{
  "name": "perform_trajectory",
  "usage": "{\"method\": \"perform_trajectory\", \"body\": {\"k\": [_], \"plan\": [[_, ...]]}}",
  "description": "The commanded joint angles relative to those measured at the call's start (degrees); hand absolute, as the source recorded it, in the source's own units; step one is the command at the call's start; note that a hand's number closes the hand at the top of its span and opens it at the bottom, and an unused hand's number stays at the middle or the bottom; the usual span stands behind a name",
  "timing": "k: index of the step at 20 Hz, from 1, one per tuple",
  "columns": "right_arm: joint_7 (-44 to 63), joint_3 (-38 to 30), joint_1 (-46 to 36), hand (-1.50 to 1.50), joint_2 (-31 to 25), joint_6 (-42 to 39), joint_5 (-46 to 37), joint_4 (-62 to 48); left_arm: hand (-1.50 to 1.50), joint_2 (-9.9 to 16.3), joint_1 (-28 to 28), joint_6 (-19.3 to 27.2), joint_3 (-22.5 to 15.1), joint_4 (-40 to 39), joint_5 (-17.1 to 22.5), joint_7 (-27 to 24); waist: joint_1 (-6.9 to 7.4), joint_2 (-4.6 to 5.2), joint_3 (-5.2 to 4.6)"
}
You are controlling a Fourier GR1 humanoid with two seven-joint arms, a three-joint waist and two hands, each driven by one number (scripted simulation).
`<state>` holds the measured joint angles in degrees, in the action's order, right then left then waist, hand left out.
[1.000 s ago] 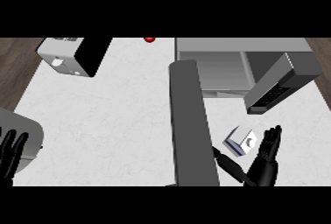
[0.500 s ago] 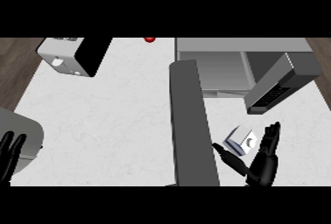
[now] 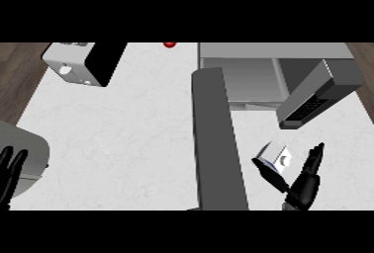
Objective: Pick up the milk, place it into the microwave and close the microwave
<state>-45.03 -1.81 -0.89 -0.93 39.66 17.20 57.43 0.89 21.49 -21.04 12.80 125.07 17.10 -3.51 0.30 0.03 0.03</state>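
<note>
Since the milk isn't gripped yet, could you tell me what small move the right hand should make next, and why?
Probably close the right hand around the milk carton: its open thumb and fingers already bracket the carton, which still sits on the counter.

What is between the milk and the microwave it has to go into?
Nothing visible. The milk sits by the right hand, bare counter lies between it and the microwave, and the door hangs open to the side.

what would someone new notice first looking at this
Probably the microwave's open door, a long grey slab running down the middle of the white counter, with the microwave at the top right. Next, the right hand at the lower right, fingers spread around the small milk carton.
</note>
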Motion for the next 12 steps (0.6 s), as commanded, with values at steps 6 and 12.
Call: {"method": "perform_trajectory", "body": {"k": [6,12], "plan": [[-11.0,-5.5,-0.6,-1.5,-1.1,-14.4,4.6,-11.9,-1.5,-0.1,-0.9,-0.9,1.4,-1.0,1.8,1.5,-0.09,0.0,0.03],[-10.0,1.6,-2.8,-1.5,-2.1,-30.5,3.4,-12.7,-1.5,0.4,-1.5,-1.1,2.1,-2.3,1.3,-0.1,0.07,0.01,0.03]]}}
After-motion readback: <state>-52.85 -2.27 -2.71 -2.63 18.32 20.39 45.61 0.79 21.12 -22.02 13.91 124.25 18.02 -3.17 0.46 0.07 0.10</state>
